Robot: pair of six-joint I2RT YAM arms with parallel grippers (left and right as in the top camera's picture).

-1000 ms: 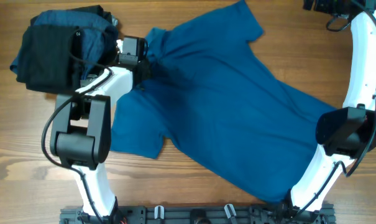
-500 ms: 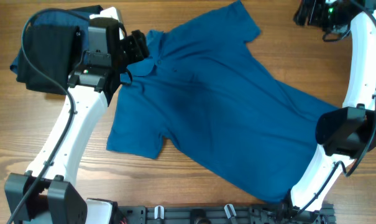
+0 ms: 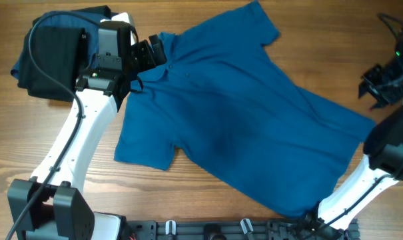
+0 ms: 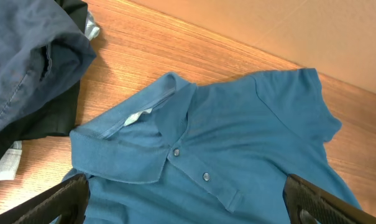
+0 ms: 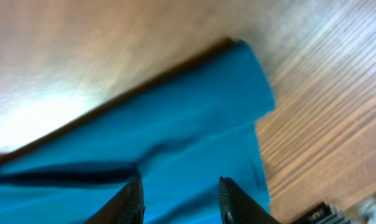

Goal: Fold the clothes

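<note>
Shirt (image 3: 241,113) spread crooked on table (image 3: 28,147), collar (image 4: 144,143) beside dark pile (image 3: 54,53). Left gripper (image 3: 151,53) wide apart over collar; right gripper (image 3: 378,83) half apart by hem (image 3: 364,123), holding nothing. Risk — uneven grabs bunch cloth, skewing fold.

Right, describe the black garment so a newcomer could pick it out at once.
On the wooden table, go to the upper left of the overhead view, where a pile of dark clothes sits beside the collar of the blue polo shirt. The black garment lies on top, over a dark blue one, with more black cloth under that.
</note>
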